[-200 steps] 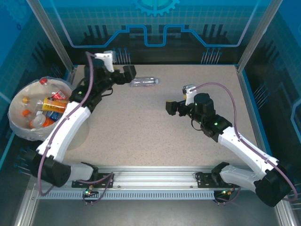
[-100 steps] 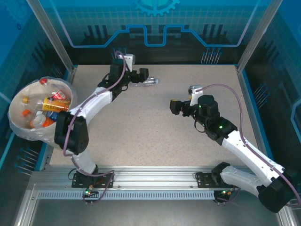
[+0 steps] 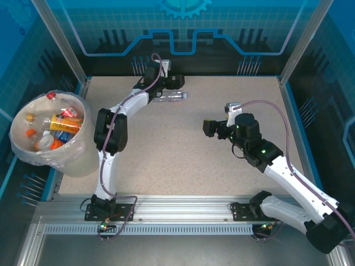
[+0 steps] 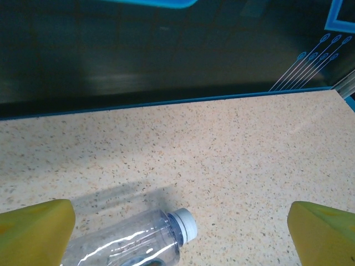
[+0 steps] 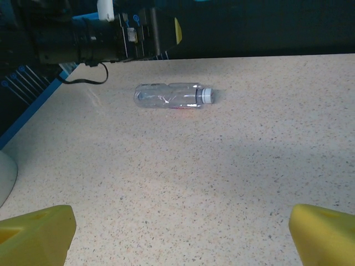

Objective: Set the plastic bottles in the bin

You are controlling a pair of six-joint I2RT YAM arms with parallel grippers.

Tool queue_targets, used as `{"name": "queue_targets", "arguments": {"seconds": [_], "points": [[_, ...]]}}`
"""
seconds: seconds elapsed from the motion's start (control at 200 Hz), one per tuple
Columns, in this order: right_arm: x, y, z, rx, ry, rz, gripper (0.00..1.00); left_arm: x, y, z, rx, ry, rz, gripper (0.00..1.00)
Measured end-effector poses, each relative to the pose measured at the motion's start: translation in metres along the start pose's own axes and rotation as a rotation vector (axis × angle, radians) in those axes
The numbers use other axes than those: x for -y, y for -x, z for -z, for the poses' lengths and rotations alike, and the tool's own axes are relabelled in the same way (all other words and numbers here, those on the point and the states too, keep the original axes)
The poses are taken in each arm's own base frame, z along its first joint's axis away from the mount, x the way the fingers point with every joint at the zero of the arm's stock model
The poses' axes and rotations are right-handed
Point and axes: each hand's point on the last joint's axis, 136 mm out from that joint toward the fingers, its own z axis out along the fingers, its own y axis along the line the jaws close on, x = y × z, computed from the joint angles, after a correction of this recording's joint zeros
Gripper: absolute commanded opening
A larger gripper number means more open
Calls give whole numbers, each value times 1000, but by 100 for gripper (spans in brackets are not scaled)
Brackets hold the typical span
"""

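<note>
One clear plastic bottle (image 3: pixel 169 97) with a pale cap lies on its side near the back of the table, cap to the right. My left gripper (image 3: pixel 176 82) hovers open just behind and above it. In the left wrist view the bottle (image 4: pixel 130 241) lies low between the yellow fingertips (image 4: pixel 36 230) of the left gripper (image 4: pixel 180 231), untouched. The right gripper (image 3: pixel 208 128) stands open mid-table, facing the bottle (image 5: pixel 169 96) from a distance, nothing between its fingers (image 5: pixel 39 230). The bin (image 3: pixel 77 158) at the left holds several bottles (image 3: pixel 61 122).
The dark back wall (image 3: pixel 222 61) rises close behind the bottle and the left gripper (image 5: pixel 161 30). Aluminium frame posts (image 3: pixel 58 41) stand at the back corners. The bin's white edge (image 5: pixel 4 180) shows at the left of the right wrist view.
My left arm has swung from beside the bin out to the back of the table, ending over the lying bottle. The right gripper has drifted slightly to the right. Both stay open.
</note>
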Motion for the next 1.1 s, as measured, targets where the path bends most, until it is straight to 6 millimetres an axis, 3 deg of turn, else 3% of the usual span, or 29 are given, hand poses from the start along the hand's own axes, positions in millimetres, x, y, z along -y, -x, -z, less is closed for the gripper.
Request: {"name": "queue_targets", "arguments": {"seconds": [0.265, 0.395, 0.715, 0.855, 0.98, 1.095], "points": [[9, 10, 13, 50, -45, -8, 100, -30, -20, -48, -103, -79, 131, 99], [12, 13, 18, 63, -63, -12, 100, -35, -30, -61, -169, -88, 147, 99], [16, 12, 21, 69, -80, -17, 100, -52, -89, -45, -404, 18, 72, 99], [16, 12, 21, 68, -80, -17, 100, -58, -113, -29, -492, 79, 7, 99], [16, 12, 21, 67, -81, -21, 100, -52, -133, -8, -558, 140, -62, 96], [17, 10, 21, 61, -83, -20, 100, -42, -142, -4, -580, 178, -144, 89]]}}
